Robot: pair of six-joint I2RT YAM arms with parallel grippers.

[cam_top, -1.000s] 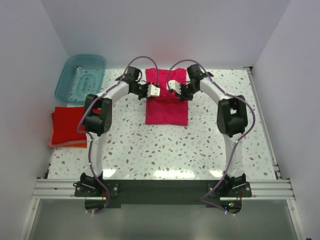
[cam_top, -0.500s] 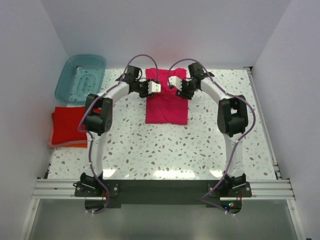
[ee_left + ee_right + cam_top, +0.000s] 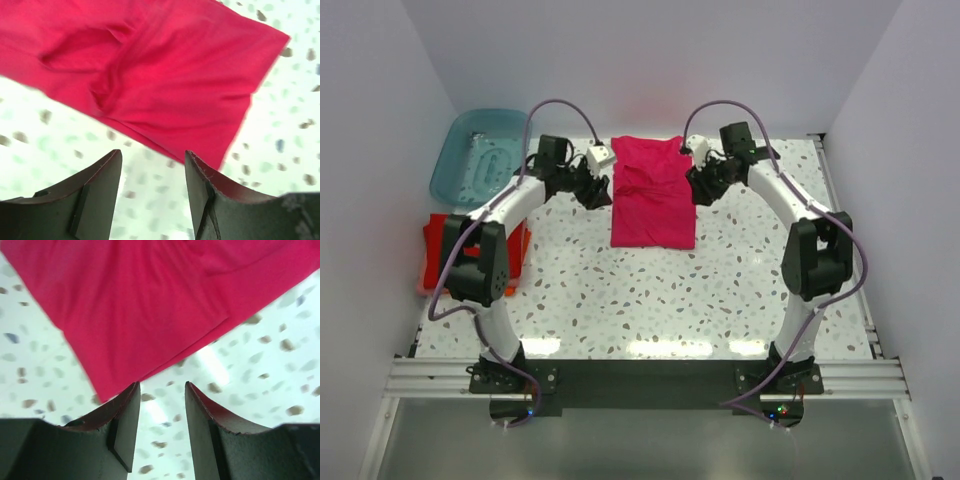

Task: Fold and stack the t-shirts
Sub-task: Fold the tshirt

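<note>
A magenta-pink t-shirt (image 3: 653, 195) lies folded into a long rectangle at the back middle of the table, with creases across its middle. My left gripper (image 3: 594, 189) hovers just off its left edge, open and holding nothing. My right gripper (image 3: 703, 186) hovers just off its right edge, also open and holding nothing. The left wrist view has the pink t-shirt (image 3: 150, 75) beyond the left gripper (image 3: 152, 165), with speckled table between the fingers. In the right wrist view the pink t-shirt (image 3: 150, 305) lies past the right gripper (image 3: 162, 390). A red folded t-shirt (image 3: 442, 250) sits on an orange one (image 3: 435, 289) at the left edge.
A translucent teal tub (image 3: 480, 155) stands at the back left corner. The left arm's elbow (image 3: 480, 265) overlaps the red stack. White walls close in the table (image 3: 650, 300) on three sides.
Both grippers opened and let go of the pink t-shirt, then drew apart sideways off its edges. The t-shirt's far end now lies flat on the table.
</note>
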